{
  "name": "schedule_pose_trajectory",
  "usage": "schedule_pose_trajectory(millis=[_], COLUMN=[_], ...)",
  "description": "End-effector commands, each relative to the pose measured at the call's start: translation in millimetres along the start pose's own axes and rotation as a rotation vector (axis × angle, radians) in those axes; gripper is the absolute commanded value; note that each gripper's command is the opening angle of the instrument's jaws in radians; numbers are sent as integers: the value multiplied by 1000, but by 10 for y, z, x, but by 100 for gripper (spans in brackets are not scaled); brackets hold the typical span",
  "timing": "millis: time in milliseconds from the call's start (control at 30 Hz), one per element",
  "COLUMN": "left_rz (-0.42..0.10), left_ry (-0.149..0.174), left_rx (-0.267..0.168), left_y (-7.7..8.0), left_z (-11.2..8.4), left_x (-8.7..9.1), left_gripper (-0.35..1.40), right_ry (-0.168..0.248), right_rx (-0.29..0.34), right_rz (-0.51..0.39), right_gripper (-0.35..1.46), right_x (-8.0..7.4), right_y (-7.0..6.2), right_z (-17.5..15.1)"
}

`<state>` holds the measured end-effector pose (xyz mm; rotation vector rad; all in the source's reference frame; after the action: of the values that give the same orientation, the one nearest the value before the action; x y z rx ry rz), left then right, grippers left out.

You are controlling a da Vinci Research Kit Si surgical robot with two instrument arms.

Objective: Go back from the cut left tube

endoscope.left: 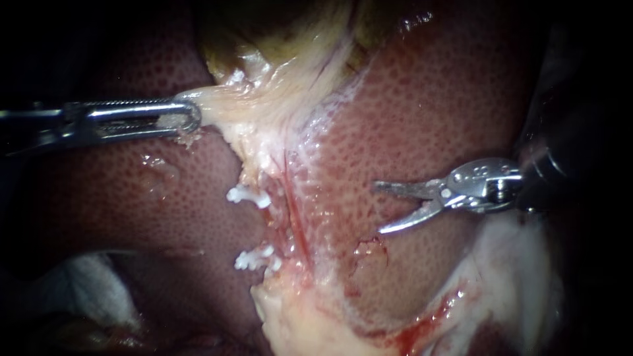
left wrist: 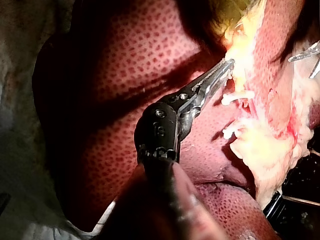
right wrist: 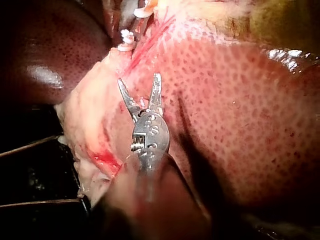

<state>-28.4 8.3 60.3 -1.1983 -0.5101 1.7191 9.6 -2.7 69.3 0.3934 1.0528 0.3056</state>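
Two white clips, an upper clip (endoscope.left: 249,196) and a lower clip (endoscope.left: 254,258), sit on the left tube, with a gap in the tube between them. A thin red tube (endoscope.left: 297,224) runs just to their right. My right instrument (endoscope.left: 378,208) hangs over the liver (endoscope.left: 435,112), right of the clips and clear of them, jaws open and empty; its own view shows the same open right instrument (right wrist: 140,80). My left instrument (endoscope.left: 188,118) is shut on pale tissue at the foot of the gallbladder (endoscope.left: 264,39), holding it leftward, and is seen as my left instrument (left wrist: 224,67) in its own view.
White gauze (endoscope.left: 86,283) lies at the lower left. Pale fatty tissue (endoscope.left: 521,277) with some blood (endoscope.left: 428,323) lies at the lower right below my right instrument. Liver (endoscope.left: 165,191) surrounds the clips on the left.
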Motion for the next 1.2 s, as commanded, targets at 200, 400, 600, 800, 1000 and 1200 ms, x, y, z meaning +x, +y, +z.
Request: schedule_pose_trajectory(millis=[200,400,600,800,1000,1200], left_rz=[4,12,21,27,33,35], left_ry=[3,3,-21,-42,-56,-63], left_rx=[6,8,7,0,-4,-4], left_y=[-2,-2,-5,-3,-6,-12], left_z=[10,37,77,112,136,138], left_x=[-7,-21,-35,-45,-51,-52], left_gripper=[-35,-35,-35,-35,-35,-35], right_ry=[0,1,4,4,4,3], right_rx=[-10,-7,5,8,8,8], right_rz=[-16,-30,-43,-55,-67,-84], right_gripper=[143,143,143,143,143,143], right_x=[4,3,3,4,4,6], right_y=[-2,-3,-5,-6,-7,-8], right_z=[-8,-8,-8,-8,-8,-8])
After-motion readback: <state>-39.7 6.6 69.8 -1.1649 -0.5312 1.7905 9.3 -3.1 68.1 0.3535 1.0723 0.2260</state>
